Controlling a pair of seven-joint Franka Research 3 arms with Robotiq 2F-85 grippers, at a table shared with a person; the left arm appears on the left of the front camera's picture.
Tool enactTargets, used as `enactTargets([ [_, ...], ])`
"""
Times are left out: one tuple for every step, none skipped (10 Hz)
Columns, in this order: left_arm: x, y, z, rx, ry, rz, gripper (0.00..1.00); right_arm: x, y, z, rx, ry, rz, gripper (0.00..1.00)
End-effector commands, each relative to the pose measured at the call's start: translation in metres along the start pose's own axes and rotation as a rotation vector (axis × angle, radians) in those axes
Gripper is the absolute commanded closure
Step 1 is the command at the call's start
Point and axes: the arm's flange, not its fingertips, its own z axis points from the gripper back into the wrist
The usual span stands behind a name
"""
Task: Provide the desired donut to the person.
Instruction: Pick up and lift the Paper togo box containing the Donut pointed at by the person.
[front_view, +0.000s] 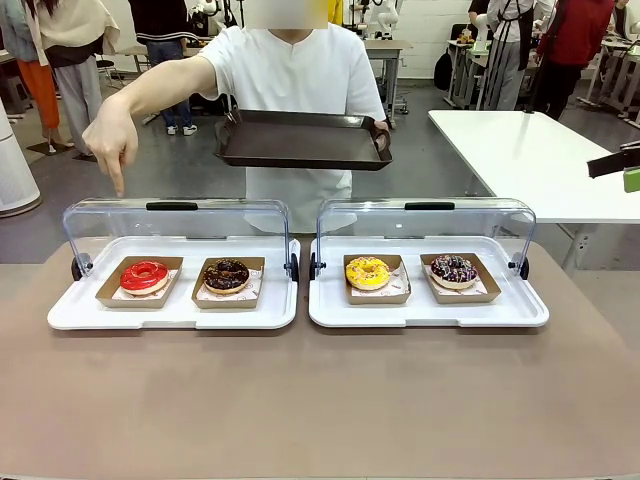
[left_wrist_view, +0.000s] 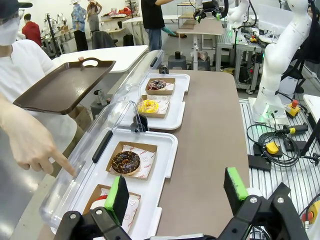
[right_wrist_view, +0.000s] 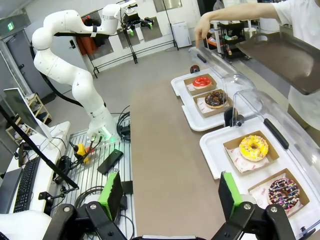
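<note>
Donut with red icing is sitting at the left end of the left white tray, toward the brown bench's far edge, below the person's pointing hand. Left pincer and right pincer are gaping wide. A white table is standing behind.

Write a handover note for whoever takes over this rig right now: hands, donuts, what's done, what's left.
Robot's left hand: open, empty, above the table.
Robot's right hand: open, empty, above the table.
The person's pointing hand seems aimed down at the red donut, which sits in the left case, lid up; the dark tray is held out.
Done: choice shown. Left: grasp the red donut, put it on the tray.
</note>
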Motion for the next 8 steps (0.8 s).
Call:
enactTargets([
  [0.0, 0.0, 0.0, 0.0, 0.0, 0.0, 0.0, 0.0, 0.0, 0.0, 0.008, -0.011, 0.004, 0.0],
  [0.001, -0.002, -0.007, -0.107, 0.198, -0.057, 0.0, 0.0, 0.0, 0.0, 0.008, -0.011, 0.004, 0.0],
  [-0.001, 0.001, -0.021, -0.143, 0.44, -0.064, 0.0, 0.0, 0.0, 0.0, 0.008, -0.011, 0.004, 0.0],
  [-0.005, 0.007, -0.036, -0.174, 0.63, -0.053, 0.0, 0.0, 0.0, 0.0, 0.008, -0.011, 0.004, 0.0],
  [-0.013, 0.014, -0.052, -0.194, 0.776, -0.035, 0.0, 0.0, 0.0, 0.0, 0.008, -0.011, 0.004, 0.0],
  [-0.023, 0.024, -0.073, -0.238, 0.932, -0.034, 0.0, 0.0, 0.0, 0.0, 0.008, -0.011, 0.004, 0.0],
  [-0.03, 0.032, -0.088, -0.249, 0.979, -0.066, 0.0, 0.0, 0.0, 0.0, 0.008, -0.011, 0.004, 0.0],
  [-0.039, 0.042, -0.105, -0.252, 1.027, -0.092, 0.0, 0.0, 0.0, 0.0, 0.008, -0.011, 0.004, 0.0],
])
